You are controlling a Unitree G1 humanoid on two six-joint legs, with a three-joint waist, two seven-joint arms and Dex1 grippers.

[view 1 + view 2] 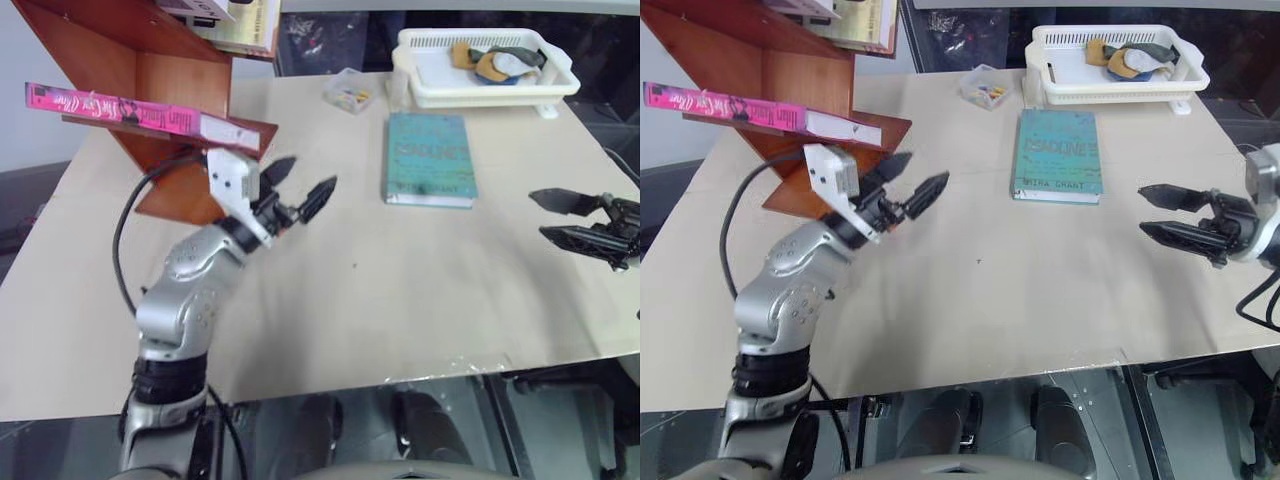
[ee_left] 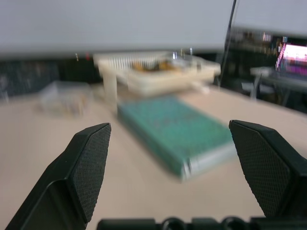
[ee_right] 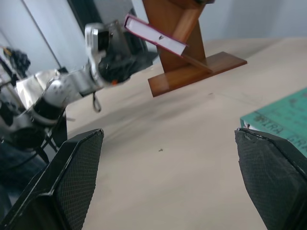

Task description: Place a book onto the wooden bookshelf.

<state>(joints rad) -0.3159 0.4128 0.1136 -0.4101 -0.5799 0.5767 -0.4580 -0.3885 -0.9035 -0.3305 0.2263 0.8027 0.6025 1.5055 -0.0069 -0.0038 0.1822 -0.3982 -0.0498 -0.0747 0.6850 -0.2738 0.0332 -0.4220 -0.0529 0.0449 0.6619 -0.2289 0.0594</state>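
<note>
Book (image 1: 130,112) overhanging wooden bookshelf (image 1: 150,50) edge

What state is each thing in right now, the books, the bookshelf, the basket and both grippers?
Pink book: lying on a slanted board of the shelf, released.
Wooden bookshelf: standing on the table, holding the pink book, pale books higher up.
Teal book: flat on the table, closed, untouched.
White basket: on the table's far side, holding small items.
Small clear box: on the table, open.
Left gripper: open, empty.
Right gripper: open, empty.
</note>
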